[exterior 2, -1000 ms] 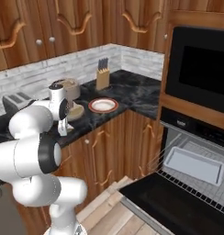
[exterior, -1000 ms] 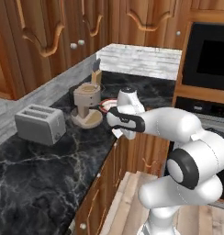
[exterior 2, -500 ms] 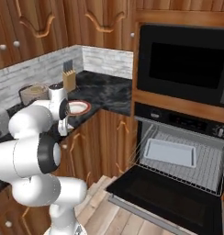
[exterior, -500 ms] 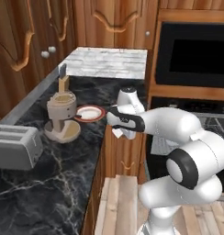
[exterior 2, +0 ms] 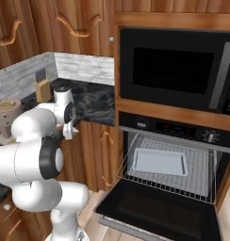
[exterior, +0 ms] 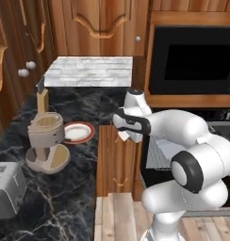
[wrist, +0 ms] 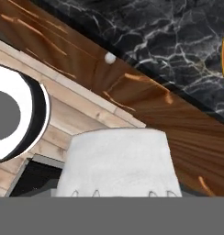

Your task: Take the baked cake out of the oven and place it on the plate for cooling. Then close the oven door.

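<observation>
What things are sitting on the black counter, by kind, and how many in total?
Plate: 1
Coffee machine: 1
Toaster: 1
Knife block: 1
Total: 4

Oven (exterior 2: 178, 141) black, built-in; door (exterior 2: 159, 209) dropped open, rack (exterior 2: 168, 164) pulled out. Plate (exterior: 78, 132) white, red-rimmed, flat on counter.

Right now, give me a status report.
Gripper at counter edge, jaws hidden. Oven door down, tray on rack; cake not made out. Plate bare beside coffee machine.
</observation>
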Robot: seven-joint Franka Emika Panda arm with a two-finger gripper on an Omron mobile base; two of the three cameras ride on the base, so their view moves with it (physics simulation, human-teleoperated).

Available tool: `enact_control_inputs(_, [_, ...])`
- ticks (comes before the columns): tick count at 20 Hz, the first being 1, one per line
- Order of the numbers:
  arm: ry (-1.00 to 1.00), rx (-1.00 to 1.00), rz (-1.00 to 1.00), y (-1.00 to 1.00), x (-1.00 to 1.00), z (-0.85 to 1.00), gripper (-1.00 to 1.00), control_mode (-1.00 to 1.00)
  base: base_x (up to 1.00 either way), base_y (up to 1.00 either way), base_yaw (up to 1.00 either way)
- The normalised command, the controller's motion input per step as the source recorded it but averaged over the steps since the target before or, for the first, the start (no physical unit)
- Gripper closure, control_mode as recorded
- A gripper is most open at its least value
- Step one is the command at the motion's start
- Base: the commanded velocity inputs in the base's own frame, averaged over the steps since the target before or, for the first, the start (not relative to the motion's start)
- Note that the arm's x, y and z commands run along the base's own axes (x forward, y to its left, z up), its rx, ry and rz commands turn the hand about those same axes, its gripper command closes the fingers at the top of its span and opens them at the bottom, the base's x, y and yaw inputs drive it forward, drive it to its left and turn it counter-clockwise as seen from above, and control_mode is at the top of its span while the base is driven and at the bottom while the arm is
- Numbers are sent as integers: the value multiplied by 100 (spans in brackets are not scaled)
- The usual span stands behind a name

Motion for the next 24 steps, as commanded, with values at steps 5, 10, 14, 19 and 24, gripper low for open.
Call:
enact_control_inputs(5, [0,0,0,0,0,0,100,100,51,54,-21])
enact_control_inputs(10, [0,0,-4,19,21,0,100,-100,25,35,-10])
enact_control_inputs(14, [0,6,-2,28,70,0,100,-100,0,0,0])
enact_control_inputs(19, [0,10,0,27,57,-4,100,-100,0,0,0])
enact_control_inputs(24, [5,1,0,78,70,-22,100,-100,0,0,0])
